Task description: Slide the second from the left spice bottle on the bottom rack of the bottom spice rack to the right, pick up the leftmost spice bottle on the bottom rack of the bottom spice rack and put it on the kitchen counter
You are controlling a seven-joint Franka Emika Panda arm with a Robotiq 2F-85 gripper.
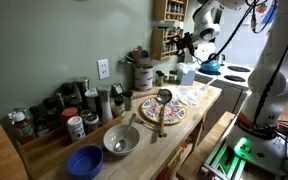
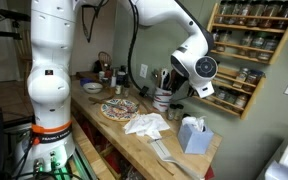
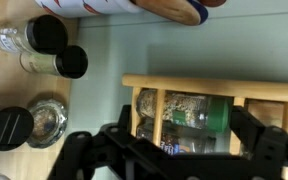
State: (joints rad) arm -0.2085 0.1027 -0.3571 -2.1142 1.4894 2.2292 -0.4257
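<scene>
- Two moves are asked for and neither looks begun; judging by the pose, the arm is on the approach to the first, the sideways slide
- The gripper (image 2: 192, 84) hovers just in front of the bottom spice rack (image 2: 239, 85) on the wall, above the tabletop (image 1: 179, 128); in the wrist view its fingers (image 3: 269, 150) stand wide apart with nothing between them
- The bottom rack (image 2: 229, 104) carries a row of small bottles; in an exterior view its left end is hidden behind the gripper, so the leftmost bottle cannot be singled out
- The wrist view shows a wooden rail (image 3: 214, 88) and jars (image 3: 189, 112) straight ahead, though which tier that is cannot be told
- The next move likely calls for lining up with the lowest tier, setting one finger against the left side of the second bottle and pushing right gently, so the neighbours stay upright
</scene>
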